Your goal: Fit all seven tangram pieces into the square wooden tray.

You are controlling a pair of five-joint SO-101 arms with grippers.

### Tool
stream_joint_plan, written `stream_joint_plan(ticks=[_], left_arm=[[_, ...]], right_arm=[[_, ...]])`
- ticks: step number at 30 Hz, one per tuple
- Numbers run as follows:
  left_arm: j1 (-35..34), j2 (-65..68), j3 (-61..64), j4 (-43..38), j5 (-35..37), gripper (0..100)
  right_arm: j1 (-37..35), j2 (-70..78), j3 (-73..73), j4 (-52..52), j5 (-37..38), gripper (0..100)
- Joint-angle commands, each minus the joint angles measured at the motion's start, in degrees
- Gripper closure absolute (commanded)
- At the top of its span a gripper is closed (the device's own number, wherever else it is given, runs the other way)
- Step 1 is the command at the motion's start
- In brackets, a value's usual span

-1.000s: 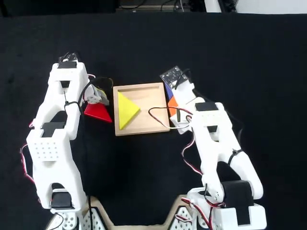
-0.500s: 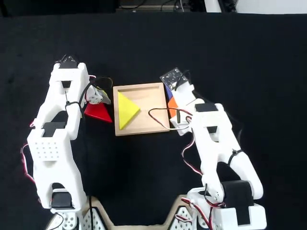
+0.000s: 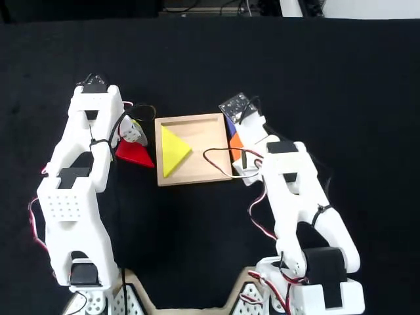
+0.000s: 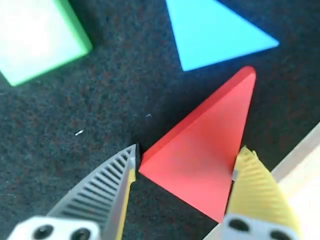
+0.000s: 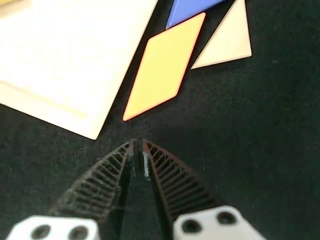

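Red, the triangle (image 4: 210, 125) on the desk (image 3: 328, 79) is straddled by the left end effector (image 4: 189, 152), which is closed on it. It has been shifted only slightly over the last second, as the grasp was closed. Just beside it lies the tray (image 3: 203, 167), where one yellow triangle (image 3: 172, 149) is seated. The right end effector (image 5: 138, 148) is closed on nothing, with an orange piece (image 5: 165, 70) just ahead.

Pale bare-wood tray (image 3: 207, 134), smooth matt red triangle (image 4: 200, 155), fuzzy black cloth (image 4: 100, 100), ribbed, seemingly plastic left gripper (image 4: 189, 149)
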Motion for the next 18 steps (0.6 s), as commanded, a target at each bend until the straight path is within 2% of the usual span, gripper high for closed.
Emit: stream_joint_plan(ticks=[1, 8, 12, 18], left_arm=[[-1.98, 0.09, 0.48, -0.26, 0.35, 79], [-4.88, -0.62, 0.22, 0.18, -0.09, 79], [-4.18, -2.02, -1.8, 3.78, -4.84, 81], [-3.47, -7.65, -6.99, 6.33, -12.13, 84]], right_arm=[[0.88, -0.04, -0.22, -0.97, 0.0, 98.7], [4.75, -0.57, -0.66, -2.46, -0.53, 98.7], [6.24, -0.57, -0.66, -3.52, -0.7, 98.7], [9.41, -0.57, -0.66, -6.59, -4.75, 98.7]])
